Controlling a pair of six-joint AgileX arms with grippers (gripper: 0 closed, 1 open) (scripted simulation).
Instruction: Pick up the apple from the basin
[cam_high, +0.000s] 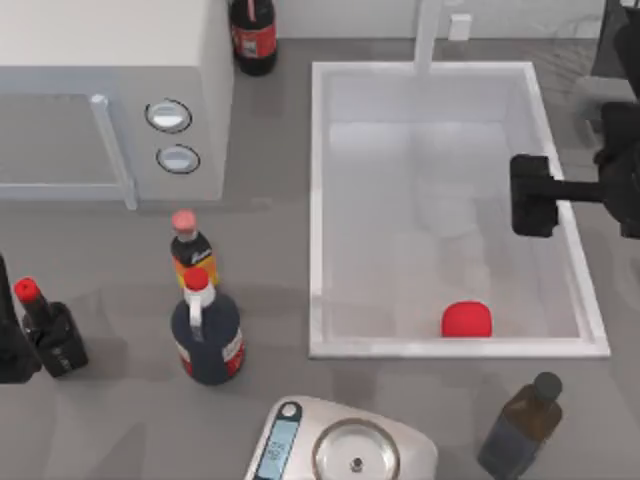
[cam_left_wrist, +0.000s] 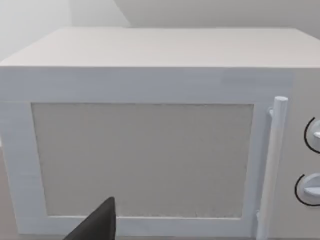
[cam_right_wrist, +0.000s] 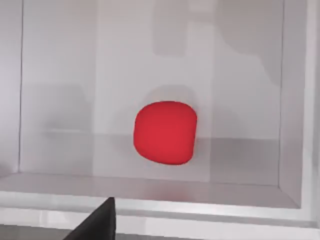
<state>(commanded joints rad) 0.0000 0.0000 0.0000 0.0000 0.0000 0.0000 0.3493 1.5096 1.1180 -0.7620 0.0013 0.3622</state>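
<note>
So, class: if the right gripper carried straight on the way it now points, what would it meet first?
Probably the apple. In the top view the right gripper hangs over the basin's right side, and its wrist view looks straight at the apple by the near wall. Depth is unclear, so it might meet the basin floor first.

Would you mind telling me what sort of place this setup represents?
Most likely a simulated kitchen counter: a white basin with a faucet, a microwave, a kitchen scale and several bottles, such as the dark one.
</note>
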